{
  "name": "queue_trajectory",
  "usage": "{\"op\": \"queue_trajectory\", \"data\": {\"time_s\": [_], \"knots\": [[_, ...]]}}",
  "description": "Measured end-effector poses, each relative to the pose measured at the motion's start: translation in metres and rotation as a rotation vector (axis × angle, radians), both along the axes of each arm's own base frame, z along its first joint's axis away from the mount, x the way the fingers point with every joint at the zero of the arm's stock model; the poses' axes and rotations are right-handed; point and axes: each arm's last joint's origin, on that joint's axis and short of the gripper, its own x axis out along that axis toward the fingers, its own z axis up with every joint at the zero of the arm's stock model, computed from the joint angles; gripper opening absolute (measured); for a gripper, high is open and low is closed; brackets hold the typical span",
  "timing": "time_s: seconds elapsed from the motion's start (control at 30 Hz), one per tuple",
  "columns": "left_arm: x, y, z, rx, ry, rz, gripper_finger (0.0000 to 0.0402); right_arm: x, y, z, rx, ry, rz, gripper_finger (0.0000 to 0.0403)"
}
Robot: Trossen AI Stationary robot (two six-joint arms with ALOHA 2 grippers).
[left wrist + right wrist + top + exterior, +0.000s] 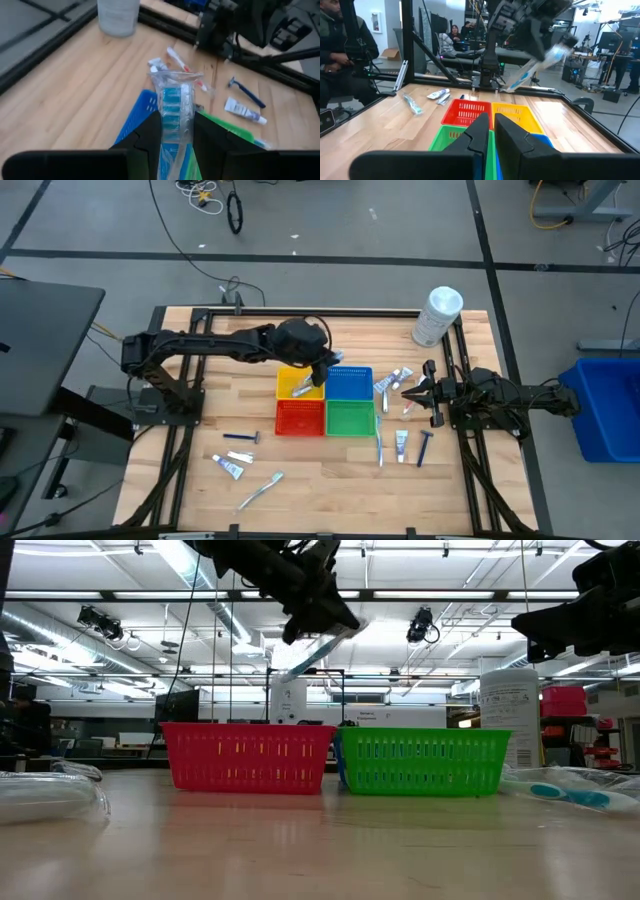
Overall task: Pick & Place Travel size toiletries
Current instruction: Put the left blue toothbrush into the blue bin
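Observation:
My left gripper point(316, 374) hangs above the yellow basket point(290, 383) and blue basket point(352, 382), shut on a toothbrush in a clear wrapper point(173, 97), which also shows in the low view point(318, 652). Red point(299, 419) and green point(350, 419) baskets stand nearer. Loose toiletries lie flat on the table: a razor point(241, 438), a tube point(228, 467) and a toothbrush point(260, 489) at the near left, and tubes point(392, 380), a toothbrush point(380, 448), a tube point(401, 444) and a razor point(425, 448) at the right. My right gripper point(412, 392) waits shut at the right. My left gripper pinches the wrapped toothbrush between its two fingers, across its length point(172, 137). The bristle end point(175, 95) sticks out past the fingertips. The fingers slant forward and down from the table's left. The toothbrush is lifted clear, tilted down over the baskets point(522, 77).
A large white container point(437, 315) stands at the far right corner. Black frame rails point(190, 430) run along the table's sides. Bare wood lies along the near edge and far of the baskets. People sit beyond the table in the right wrist view.

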Motion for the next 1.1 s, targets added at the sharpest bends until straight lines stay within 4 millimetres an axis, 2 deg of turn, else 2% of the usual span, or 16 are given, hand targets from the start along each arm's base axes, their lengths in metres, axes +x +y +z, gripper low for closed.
{"op": "queue_trajectory", "data": {"time_s": [0.27,0.53,0.77,1.1], "knots": [[0.006,0.003,0.016,0.071,-0.166,0.006,0.0102,0.0,0.0,0.0,0.0,0.001,0.0,0.004],[0.005,0.01,0.016,0.061,-0.162,0.011,0.0102,0.0,0.0,0.0,0.0,0.0,0.0,0.004],[0.007,0.012,0.036,0.077,-0.194,0.014,0.0102,0.0,0.0,0.0,0.0,0.001,0.0,0.004],[0.045,0.02,0.033,0.042,-0.156,-0.048,0.0103,0.0,0.0,0.0,0.0,0.001,0.0,0.004]]}}
